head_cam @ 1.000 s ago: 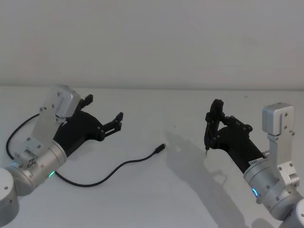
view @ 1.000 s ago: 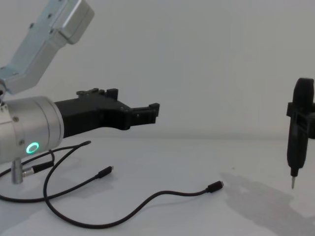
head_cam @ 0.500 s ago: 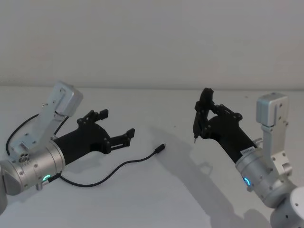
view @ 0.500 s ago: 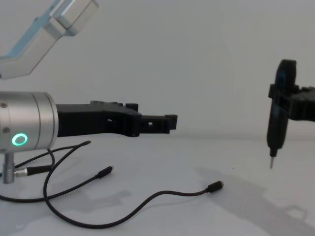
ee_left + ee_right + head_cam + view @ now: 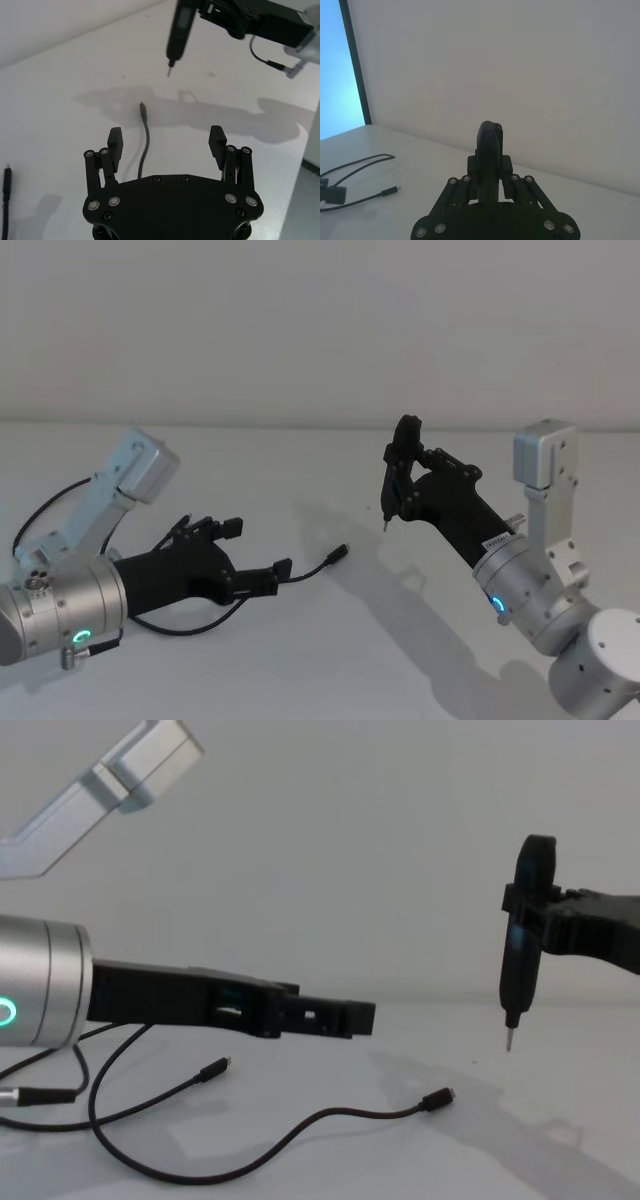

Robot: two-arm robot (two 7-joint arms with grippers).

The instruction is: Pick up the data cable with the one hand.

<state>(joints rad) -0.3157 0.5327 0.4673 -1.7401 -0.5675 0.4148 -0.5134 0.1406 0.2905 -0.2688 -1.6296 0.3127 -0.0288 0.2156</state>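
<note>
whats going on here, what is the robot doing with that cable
The left gripper is open and reaches low over the table toward the data cable. The cable lies loose on the table, its plug end stretching out ahead between the spread fingers, and it is not yet gripped. The right gripper is shut on an upright pen-like tool, held above the table beyond the plug with its tip pointing down.
</note>
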